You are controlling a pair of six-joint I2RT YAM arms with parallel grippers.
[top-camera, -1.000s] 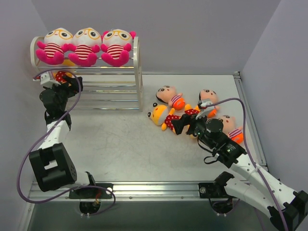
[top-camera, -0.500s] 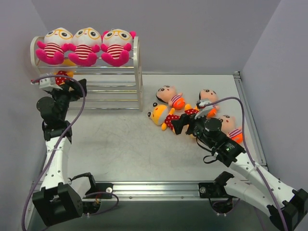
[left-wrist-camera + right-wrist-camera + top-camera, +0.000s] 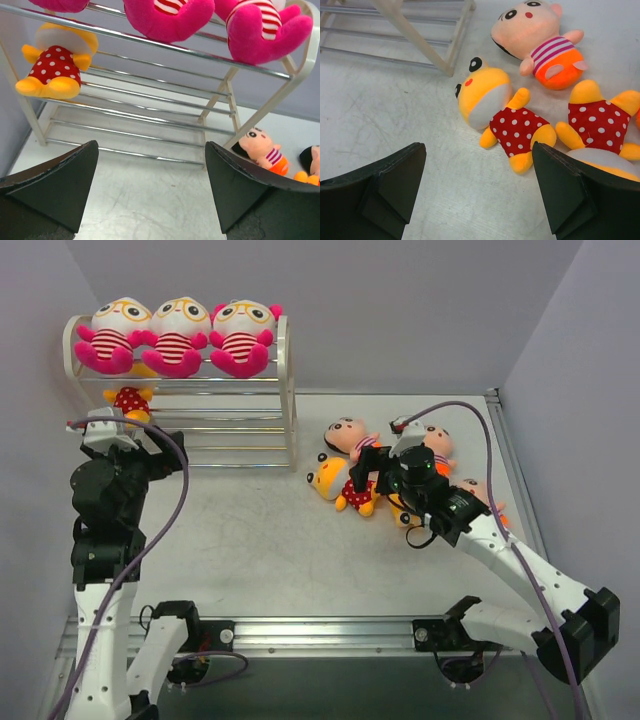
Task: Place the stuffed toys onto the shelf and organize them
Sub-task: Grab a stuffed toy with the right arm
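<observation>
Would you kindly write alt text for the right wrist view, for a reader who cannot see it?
The right pincer hangs open above a yellow-orange plush doll in a red dotted dress lying on the table. A second such doll lies at the picture's right edge, a peach-faced doll in orange pants beyond them, and the shelf's foot at upper left.

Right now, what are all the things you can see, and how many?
table: one, grey, under everything
shelf: one, cream-white, far left
pink toys: three, pink with white faces, top tier of the shelf
yellow toys: three, yellow-orange in red dotted dresses, one on the middle tier, two on the table
peach toys: three, peach with orange pants, on the table right of the shelf
left gripper: one, black, open facing the shelf
right gripper: one, black, open over the table's yellow toys
</observation>
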